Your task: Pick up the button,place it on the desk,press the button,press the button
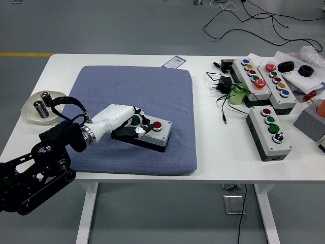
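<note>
Hand count: one of mine in view, my left hand point(124, 121), white shell on a black arm coming in from the lower left.
Left hand state: fingers over the top of the button box point(146, 133), not gripping it; fingertips lie by its middle green button point(135, 120).
Button box position: on the blue mat point(134, 91), toward the mat's near middle; whether its left end is raised off the mat I cannot tell.
Buttons on that box: three that I can make out, two green, one red point(157, 125); a black part shows between them.
Other button boxes: three at the right side of the table point(203, 152), two long ones point(277, 84) side by side at the far right and one point(269, 132) nearer.
Dish: one, at the left edge point(35, 114), with two small cylinders point(41, 105) in it.
Cables: a black tangle with one plug adapter point(223, 85), beside a green object point(236, 95).
</note>
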